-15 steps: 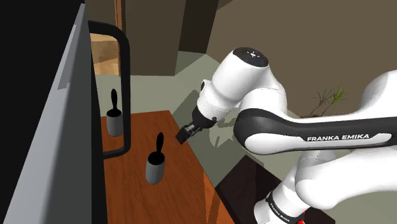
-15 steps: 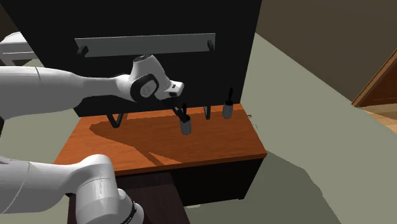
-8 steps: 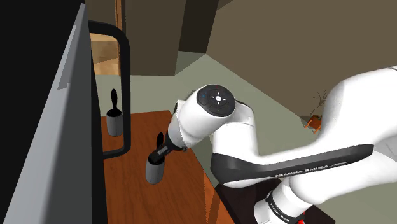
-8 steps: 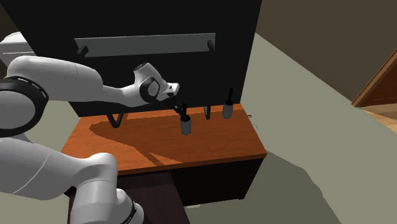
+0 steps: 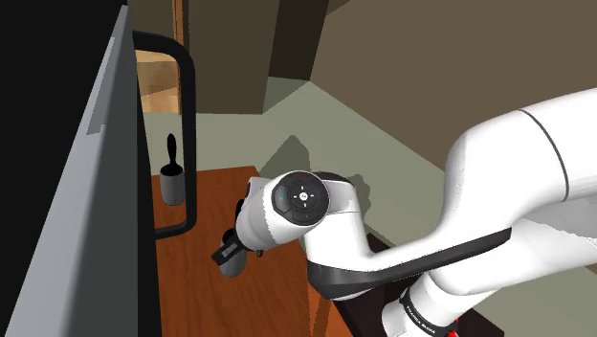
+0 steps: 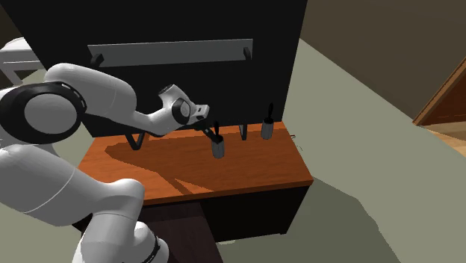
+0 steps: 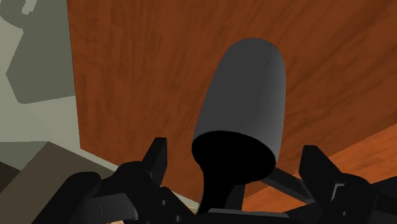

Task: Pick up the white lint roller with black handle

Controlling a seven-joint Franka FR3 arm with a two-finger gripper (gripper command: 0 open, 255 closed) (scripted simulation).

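So, we've got the claw (image 7: 235,156) spread either side of the black handle of the grey lint roller (image 7: 245,95), not touching it. The roller stands upright on the wooden tabletop (image 7: 127,76). Approach looks done, we judge; squeeze & lift are left.

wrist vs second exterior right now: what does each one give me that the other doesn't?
Wrist view: the open fingers stand on either side of the lint roller, at its black handle. There is a gap on both sides, so nothing is clasped yet.
Second exterior view: the arm reaches across the wooden table, the roller stands upright on it, and a grey bar sits on the black panel behind.
Both: the gripper is at the roller's top, and the roller's grey body rests on wood.
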